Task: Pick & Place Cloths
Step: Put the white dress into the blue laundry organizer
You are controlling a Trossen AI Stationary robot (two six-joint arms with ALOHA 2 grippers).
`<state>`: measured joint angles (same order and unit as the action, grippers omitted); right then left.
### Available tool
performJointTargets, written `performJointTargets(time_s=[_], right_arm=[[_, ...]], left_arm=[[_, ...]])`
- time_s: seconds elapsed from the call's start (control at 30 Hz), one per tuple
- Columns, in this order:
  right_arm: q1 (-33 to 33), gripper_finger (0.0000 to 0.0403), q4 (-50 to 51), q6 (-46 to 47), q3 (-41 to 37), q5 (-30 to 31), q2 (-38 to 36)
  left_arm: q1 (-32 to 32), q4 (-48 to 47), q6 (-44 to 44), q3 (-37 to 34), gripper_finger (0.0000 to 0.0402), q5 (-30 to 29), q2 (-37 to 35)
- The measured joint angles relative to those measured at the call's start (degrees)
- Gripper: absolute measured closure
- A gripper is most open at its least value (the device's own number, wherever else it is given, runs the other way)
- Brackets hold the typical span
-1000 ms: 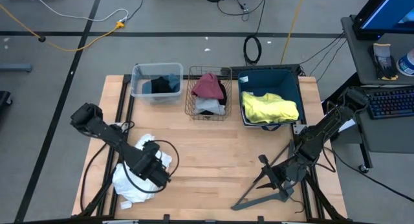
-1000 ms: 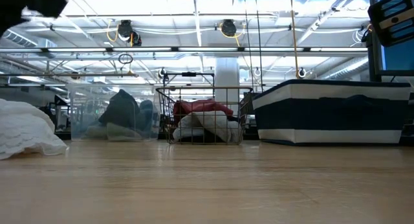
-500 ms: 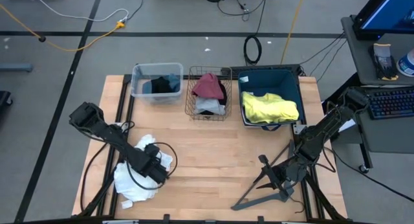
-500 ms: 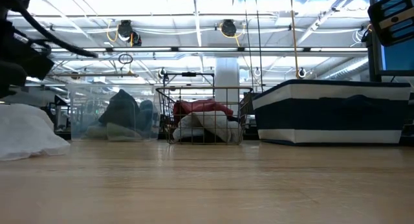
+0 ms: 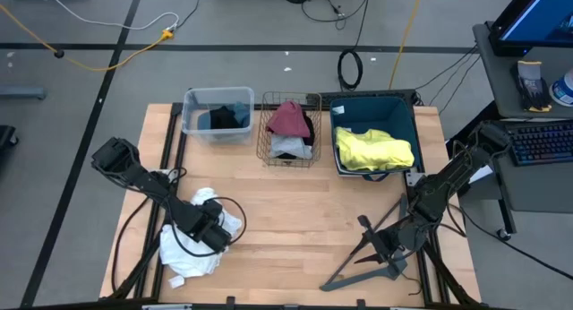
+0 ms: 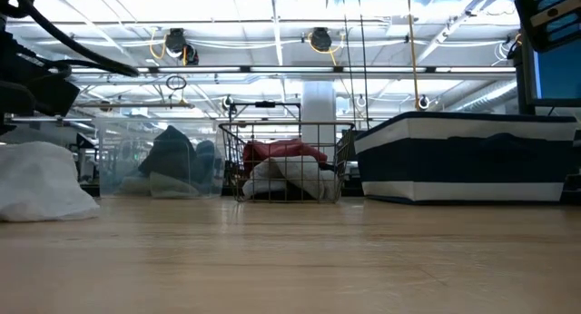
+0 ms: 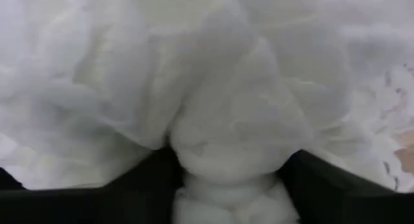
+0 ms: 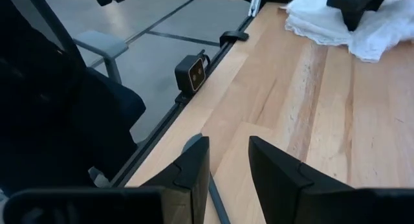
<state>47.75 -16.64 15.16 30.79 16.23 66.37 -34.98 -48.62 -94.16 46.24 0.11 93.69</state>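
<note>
One crumpled, gauzy white cloth (image 5: 190, 245) bunched between the left gripper (image 5: 213, 233) fingers (image 7: 145, 179) on wood-plank counter (image 5: 295, 211); right gripper (image 5: 374, 247) fingers parted, empty.

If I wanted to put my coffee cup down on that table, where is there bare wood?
The widest bare patch is the middle of the table, between the white cloth under the left hand and the hanger by the right hand. The back edge is crowded: clear tub, wire basket, blue bin.
</note>
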Motion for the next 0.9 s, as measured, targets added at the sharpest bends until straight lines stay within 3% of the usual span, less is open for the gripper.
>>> performJointTargets(time_s=[0.23, 0.47, 0.9], right_arm=[[0.0, 0.0303, -3.7, -5.5, 0.0, 0.0, 0.0], [0.0, 0.0303, -12.1, -14.7, 0.0, 0.1, 0.0], [-0.8, 0.0303, -19.1, -34.4, 0.0, 0.1, 0.0]], left_arm=[[-0.2, -0.9, 1.8, 1.5, 0.0337, -4.6, 0.2], [0.1, 3.0, 8.7, 5.9, 0.0343, -13.6, 1.0], [3.8, 31.0, 37.0, 12.3, 0.0348, -14.1, 1.0]])
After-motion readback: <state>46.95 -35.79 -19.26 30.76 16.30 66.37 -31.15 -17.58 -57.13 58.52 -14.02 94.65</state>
